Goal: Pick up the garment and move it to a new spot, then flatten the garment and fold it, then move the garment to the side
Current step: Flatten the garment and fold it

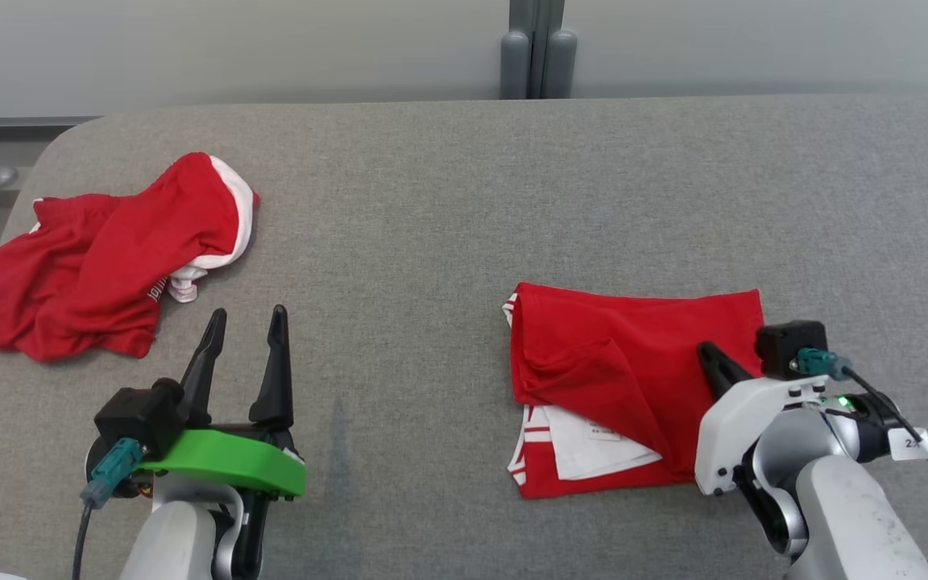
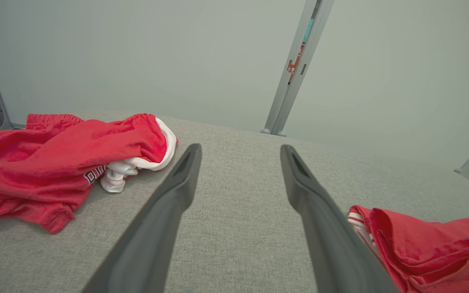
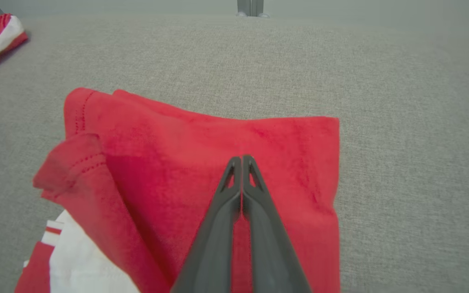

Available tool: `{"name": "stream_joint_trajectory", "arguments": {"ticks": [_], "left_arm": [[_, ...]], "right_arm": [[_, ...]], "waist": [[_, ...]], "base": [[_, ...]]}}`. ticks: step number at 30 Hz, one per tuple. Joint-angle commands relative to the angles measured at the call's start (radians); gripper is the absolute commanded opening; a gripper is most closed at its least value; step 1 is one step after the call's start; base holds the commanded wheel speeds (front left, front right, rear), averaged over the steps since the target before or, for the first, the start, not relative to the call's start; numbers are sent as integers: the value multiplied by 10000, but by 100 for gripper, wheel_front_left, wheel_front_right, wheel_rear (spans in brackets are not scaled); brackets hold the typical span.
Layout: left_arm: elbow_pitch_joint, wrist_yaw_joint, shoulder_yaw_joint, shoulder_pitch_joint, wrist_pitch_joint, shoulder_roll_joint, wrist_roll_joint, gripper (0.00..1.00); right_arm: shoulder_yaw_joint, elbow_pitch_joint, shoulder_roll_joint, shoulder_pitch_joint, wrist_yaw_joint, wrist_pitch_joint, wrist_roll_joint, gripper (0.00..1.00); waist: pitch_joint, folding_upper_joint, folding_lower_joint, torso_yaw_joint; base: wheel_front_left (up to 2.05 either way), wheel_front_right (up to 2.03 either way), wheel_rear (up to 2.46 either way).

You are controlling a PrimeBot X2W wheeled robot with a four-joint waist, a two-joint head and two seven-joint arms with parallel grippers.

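A folded red garment (image 1: 633,362) with white trim at its near left corner lies on the right of the grey padded table (image 1: 448,201); the right wrist view shows it as a rough red rectangle (image 3: 169,154) with one loose flap at the left. My right gripper (image 1: 706,353) hovers over its right part, fingers pressed together (image 3: 242,158), no cloth pinched between them. My left gripper (image 1: 246,318) stands open above bare table at the lower left, its fingers (image 2: 177,183) spread wide and holding nothing.
A second red and white garment (image 1: 101,258) lies crumpled at the table's far left, close to the rounded corner (image 2: 55,162). A grey wall with a vertical post (image 1: 536,48) runs behind the table. Bare grey surface separates the two garments.
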Motion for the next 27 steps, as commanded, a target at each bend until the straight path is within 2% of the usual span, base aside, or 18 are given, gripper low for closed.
{"name": "stream_joint_trajectory", "arguments": {"ticks": [1,5,9,13,17,18,19,21,27], "left_arm": [[-1,-21,-27,-84,1,103,101,100],[30,-21,-68,-146,1,165,92,100],[43,-21,-87,-216,1,206,137,100],[42,-21,-97,-222,1,240,142,100],[71,-21,-30,-181,3,266,159,100],[82,-21,-5,-141,1,268,160,100],[94,-21,16,-103,1,268,164,100],[118,-21,67,-24,1,267,172,100],[215,-21,218,134,1,272,173,100]], "right_arm": [[245,228,-41,-14,-11,56,-12,0],[1150,690,-43,-103,-11,282,353,0],[2916,816,-143,-76,-11,680,1143,0],[4706,277,-202,92,-11,1139,2545,0],[5504,-715,-442,62,-11,1057,3834,0],[5513,-992,-525,-10,-11,879,3972,39],[5407,-1204,-574,-65,-11,669,4007,100],[5058,-1611,-663,-129,-9,122,3866,100],[3066,-2281,-666,-53,-13,-1673,2328,100]], "waist": [[6,0,0,26],[-1,0,0,65],[-9,0,0,49],[-37,0,0,-11],[-118,0,0,-110],[-148,0,0,-142],[-180,0,0,-167],[-262,0,0,-219],[-524,0,0,-381]], "base": [[0,0,0],[0,0,0],[0,0,0],[0,0,0],[0,0,0],[0,0,0],[0,0,0],[0,0,0],[0,0,0]]}}
